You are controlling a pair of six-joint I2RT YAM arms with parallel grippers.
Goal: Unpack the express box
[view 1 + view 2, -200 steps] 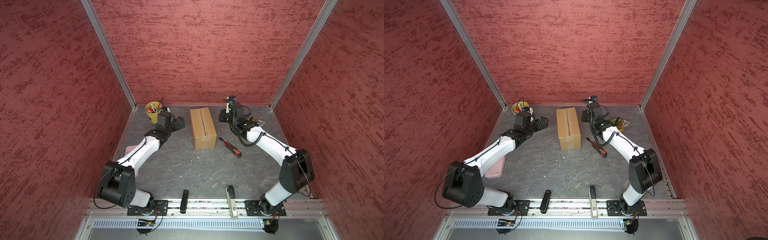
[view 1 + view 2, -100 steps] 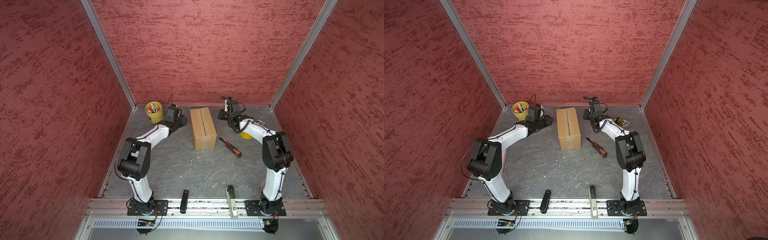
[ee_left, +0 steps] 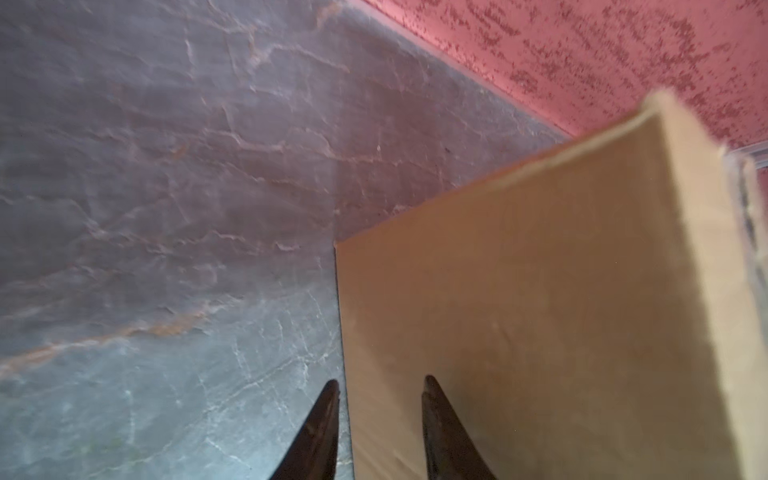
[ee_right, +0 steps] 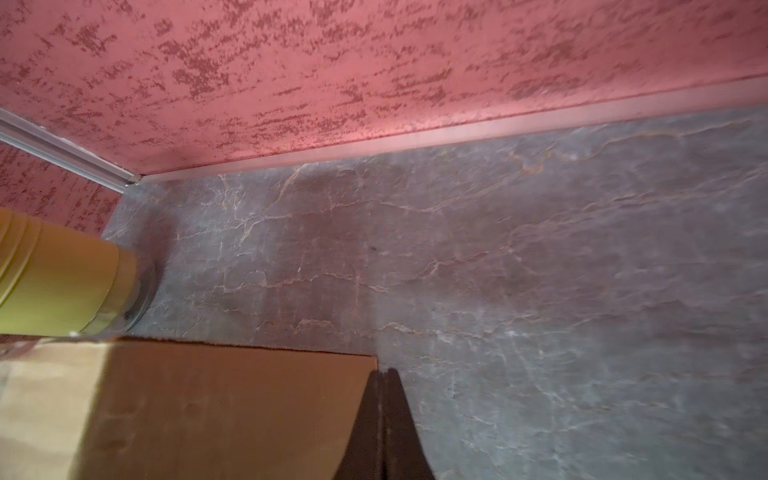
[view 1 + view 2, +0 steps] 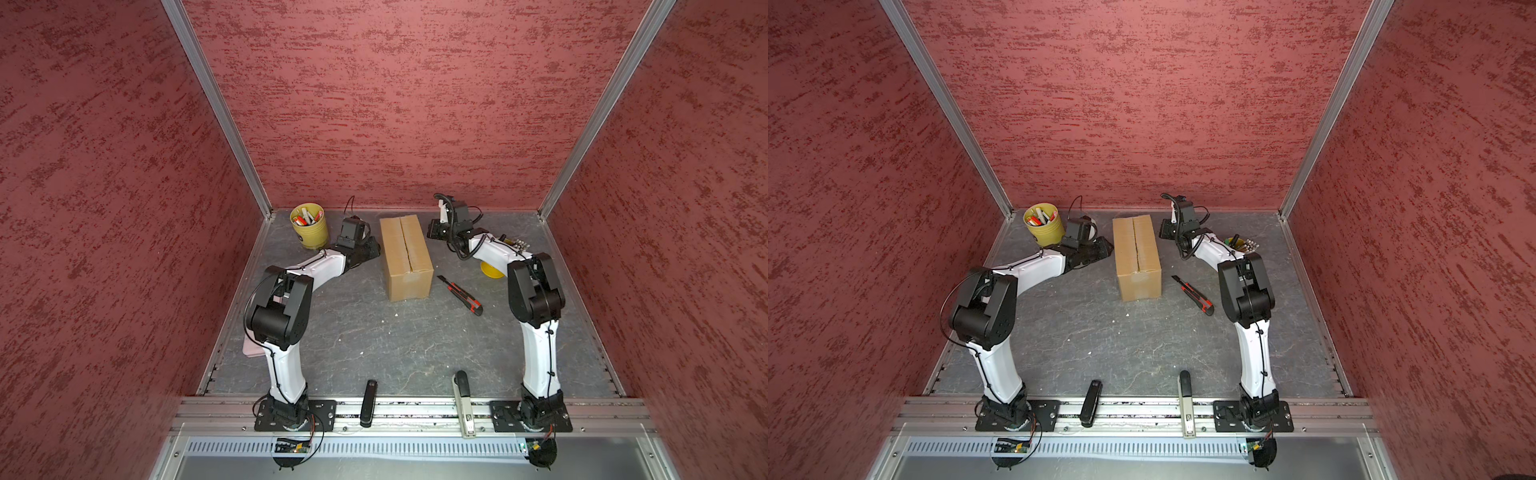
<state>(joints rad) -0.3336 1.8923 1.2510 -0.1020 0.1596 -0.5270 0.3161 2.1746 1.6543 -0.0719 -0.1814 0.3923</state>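
The express box [image 5: 405, 257] [image 5: 1138, 257], a brown carton with its top flaps shut along a taped centre seam, stands at the back middle of the grey floor. My left gripper [image 5: 374, 249] [image 5: 1106, 249] is low against the box's left long side. In the left wrist view this gripper [image 3: 381, 384] stands open by a narrow gap with nothing between its fingers, and the box wall [image 3: 540, 311] fills the space just ahead. My right gripper [image 5: 432, 230] [image 5: 1163, 230] is at the box's right side near the far end. Its fingers are shut together [image 4: 384, 372] beside the box corner [image 4: 208, 415].
A yellow pen cup [image 5: 309, 226] [image 5: 1044, 226] [image 4: 62, 282] stands at the back left. A red-and-black utility knife [image 5: 459, 295] [image 5: 1194, 295] lies right of the box. Another yellow cup [image 5: 492, 268] sits behind the right arm. Red walls enclose three sides.
Both arms have swung their elbows forward and brought their grippers down to the box's two sides. The left gripper's fingers have narrowed from wide open; the right stayed shut.
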